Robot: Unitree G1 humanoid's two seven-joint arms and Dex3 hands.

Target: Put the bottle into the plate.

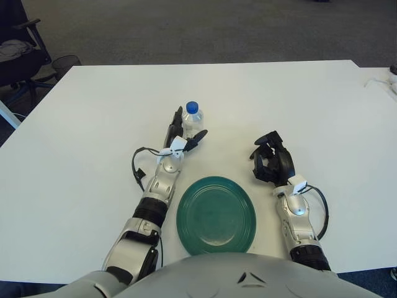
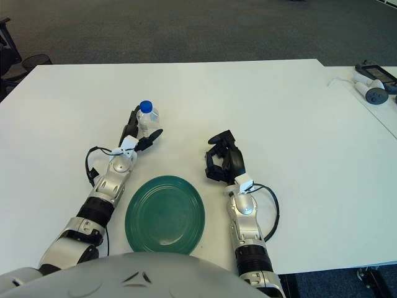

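A small clear bottle [image 1: 191, 121] with a blue cap stands upright on the white table [image 1: 93, 124], beyond the plate's far left. My left hand [image 1: 188, 129] is at the bottle, long fingers on its left side and thumb on its right, open around it. The dark green plate [image 1: 216, 214] lies at the near edge, between my two forearms, with nothing on it. My right hand [image 1: 270, 162] shows to the right of the plate with its fingers curled and nothing in them.
An office chair [image 1: 15, 49] and a wire bin [image 1: 65, 62] stand on the carpet past the table's far left corner. On a neighbouring table at the far right lie a white cable and small devices [image 2: 371, 84].
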